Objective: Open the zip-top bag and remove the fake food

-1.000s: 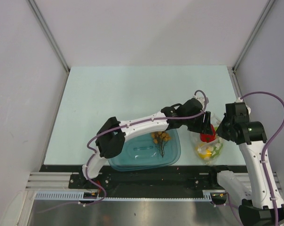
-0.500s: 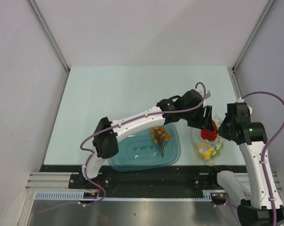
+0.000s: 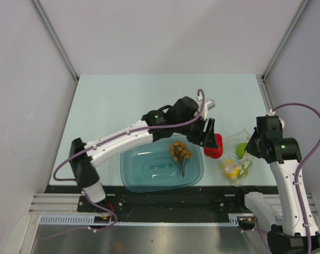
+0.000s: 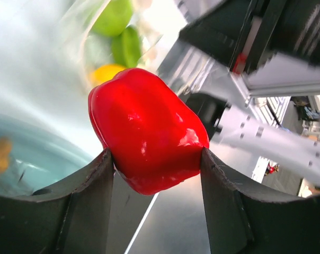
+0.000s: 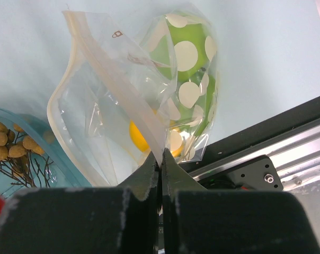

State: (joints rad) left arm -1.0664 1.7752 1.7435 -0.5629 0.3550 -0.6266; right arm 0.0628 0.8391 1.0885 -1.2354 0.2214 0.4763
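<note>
Bright, even overhead light, soft shadows. Glare spots on red piece [image 4: 147, 129], background behind it blurred; bag [image 5: 123, 106] sharp.

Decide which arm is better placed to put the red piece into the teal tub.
Left: the left gripper holds the red piece beside the tub; the right gripper is shut on the zip-top bag's rim.

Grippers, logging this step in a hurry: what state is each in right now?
Left gripper: closed on the red toy pepper.
Right gripper: shut, pinching the zip-top bag by its edge.
</note>
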